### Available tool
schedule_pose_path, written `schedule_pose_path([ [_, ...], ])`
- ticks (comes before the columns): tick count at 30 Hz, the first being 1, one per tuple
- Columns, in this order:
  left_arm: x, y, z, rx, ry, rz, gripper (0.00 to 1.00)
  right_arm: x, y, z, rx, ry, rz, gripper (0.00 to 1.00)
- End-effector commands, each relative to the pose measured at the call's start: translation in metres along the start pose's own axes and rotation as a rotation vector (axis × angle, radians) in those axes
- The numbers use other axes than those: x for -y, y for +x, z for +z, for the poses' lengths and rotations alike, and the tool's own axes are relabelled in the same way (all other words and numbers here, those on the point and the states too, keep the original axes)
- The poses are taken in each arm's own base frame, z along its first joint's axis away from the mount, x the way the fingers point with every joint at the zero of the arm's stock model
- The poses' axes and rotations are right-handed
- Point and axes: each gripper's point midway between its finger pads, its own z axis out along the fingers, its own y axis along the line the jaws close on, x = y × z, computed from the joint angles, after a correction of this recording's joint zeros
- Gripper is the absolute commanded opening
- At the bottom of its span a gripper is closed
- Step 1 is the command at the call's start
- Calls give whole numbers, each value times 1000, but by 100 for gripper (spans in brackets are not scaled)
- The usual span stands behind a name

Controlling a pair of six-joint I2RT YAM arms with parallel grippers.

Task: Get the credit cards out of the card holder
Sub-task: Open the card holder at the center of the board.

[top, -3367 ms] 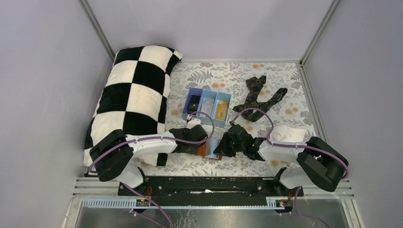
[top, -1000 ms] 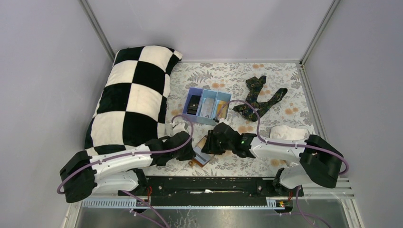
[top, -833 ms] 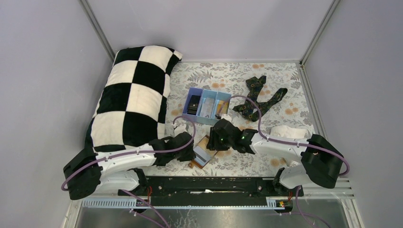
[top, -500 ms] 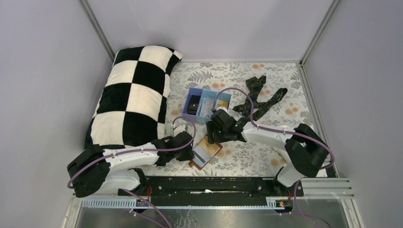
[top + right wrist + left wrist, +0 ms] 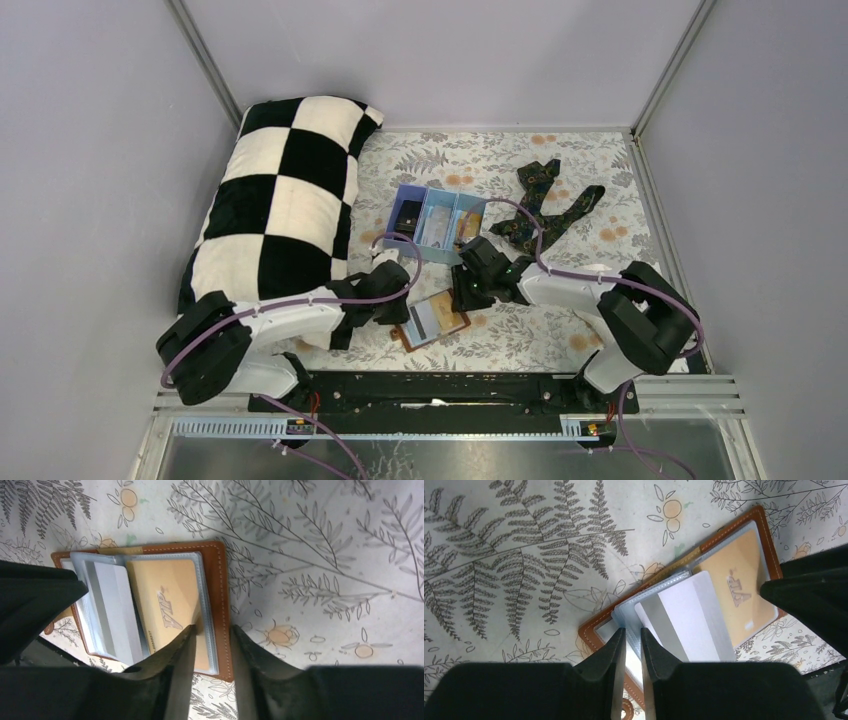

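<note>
Near the frame's lower middle, the holder (image 5: 434, 320) is lying open between both grippers; the left gripper (image 5: 629, 645), nearly closed, is touching its sleeves, while the right gripper (image 5: 212, 635) is narrowly open over the gold card (image 5: 167, 610).

Open worktop (image 5: 590, 262) lies right of the card holder (image 5: 433, 320); the tray (image 5: 438, 221) above and checkered pillow (image 5: 280, 200) at left hem it in.

Both arms reach to frame centre, wrists angled down. Left hand (image 5: 632, 645): fingers nearly closed, narrow slit between. Right hand (image 5: 212, 642): fingers parted by a small gap.
</note>
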Motion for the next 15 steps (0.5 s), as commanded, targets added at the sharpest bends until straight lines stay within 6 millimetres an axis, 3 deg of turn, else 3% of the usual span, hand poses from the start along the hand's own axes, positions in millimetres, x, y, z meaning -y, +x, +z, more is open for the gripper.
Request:
schedule_pose_path([
  [1,16,-11,6,0,32,61,20,-9,21,-9,-24,-88,100,33],
  [5,29,-9,10,-30,86,93,20,-1,43,-17,-16,-103,213,30],
  [8,37,-8,10,-44,126,118,19,16,52,-28,13,-46,253,42],
  [12,44,0,8,-81,186,140,18,19,37,-54,131,-39,282,46],
  [15,42,6,9,-101,189,147,18,9,16,-76,247,-107,319,47],
])
